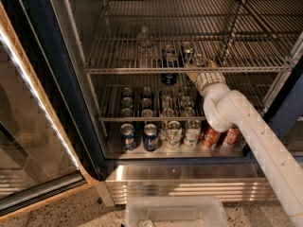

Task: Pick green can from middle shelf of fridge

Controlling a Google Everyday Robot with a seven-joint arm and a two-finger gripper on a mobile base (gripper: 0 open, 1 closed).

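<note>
The fridge (71,103) stands open with its dark blue frame. On the middle shelf (142,70), a wire rack, stand a clear bottle (144,39) and several silver-topped cans. The rightmost rear one, with a dull side, looks like the green can (188,51). A dark blue can (169,75) stands well behind the shelf's front bar. My gripper (198,66) reaches in from the lower right on a white arm (246,126). Its tip is well behind the front edge of the middle shelf, at the green can.
The fridge floor below (142,119) carries several rows of cans. The fridge floor holds blue cans (139,137), white printed cans (182,134) and red cans (220,137). The glass door (28,141) stands open on the left. A clear plastic bin (173,213) sits on the floor in front.
</note>
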